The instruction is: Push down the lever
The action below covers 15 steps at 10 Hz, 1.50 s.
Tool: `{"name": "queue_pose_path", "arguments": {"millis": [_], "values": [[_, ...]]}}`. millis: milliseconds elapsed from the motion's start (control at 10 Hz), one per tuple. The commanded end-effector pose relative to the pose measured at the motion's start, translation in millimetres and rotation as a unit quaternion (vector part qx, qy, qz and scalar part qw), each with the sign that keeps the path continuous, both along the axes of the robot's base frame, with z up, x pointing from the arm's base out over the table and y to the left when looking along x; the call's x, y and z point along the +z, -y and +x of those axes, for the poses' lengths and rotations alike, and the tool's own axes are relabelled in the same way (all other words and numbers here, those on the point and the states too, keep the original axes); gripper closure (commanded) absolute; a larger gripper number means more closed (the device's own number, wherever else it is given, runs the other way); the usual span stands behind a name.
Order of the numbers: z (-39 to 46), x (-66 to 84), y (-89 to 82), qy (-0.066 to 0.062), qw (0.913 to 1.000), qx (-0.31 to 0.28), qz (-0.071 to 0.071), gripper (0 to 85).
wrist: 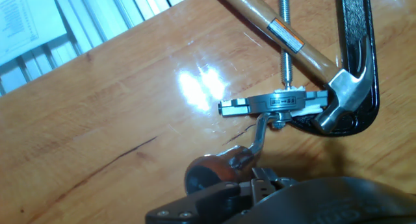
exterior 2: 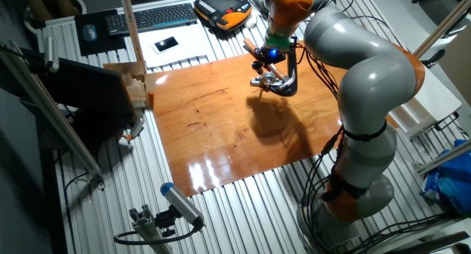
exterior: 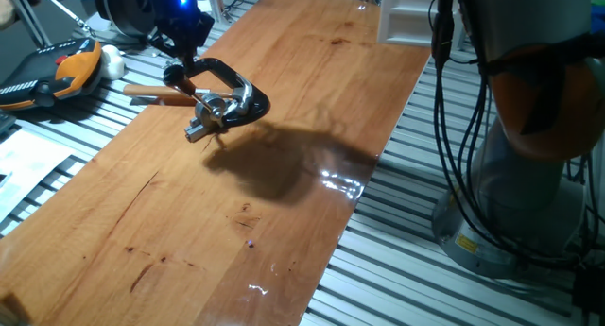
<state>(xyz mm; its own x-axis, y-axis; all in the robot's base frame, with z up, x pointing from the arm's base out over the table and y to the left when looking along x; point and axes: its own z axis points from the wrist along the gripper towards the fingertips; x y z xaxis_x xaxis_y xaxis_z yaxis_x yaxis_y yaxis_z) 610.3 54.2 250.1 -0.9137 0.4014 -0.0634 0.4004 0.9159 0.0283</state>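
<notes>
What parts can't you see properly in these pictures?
- Gripper fingertips: hand view, cut off by the bottom edge.
- Lever knob: hand view, partly behind the gripper.
- Lever: both fixed views, too small.
- Clamp: hand view, cut off at the top.

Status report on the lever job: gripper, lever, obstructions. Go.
Gripper right at the lever, by its knob; shut. Black clamp and wooden hammer handle crowd the base, not the knob.

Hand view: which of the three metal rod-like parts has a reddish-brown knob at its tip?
The lever, the short shiny rod bending down from the chrome base. The threaded screw and the hammer have none.
</notes>
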Motion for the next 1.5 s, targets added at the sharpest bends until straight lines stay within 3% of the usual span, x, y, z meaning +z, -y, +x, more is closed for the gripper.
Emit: {"name": "queue_pose_path", "arguments": {"millis": [0,400,1000,1200,1400], "values": [[0.0,-0.6,-1.3,0.000,0.9999,0.009,-0.005,85.0],[-2.1,-6.1,-10.1,0.005,0.9999,0.010,0.001,85.0],[-2.4,-8.5,-11.5,0.009,0.9999,0.012,-0.006,85.0],[-1.9,-7.8,-10.2,0.009,0.9998,0.015,-0.006,85.0],[-1.9,-7.8,-10.2,0.001,0.9991,0.041,-0.008,85.0]]}}
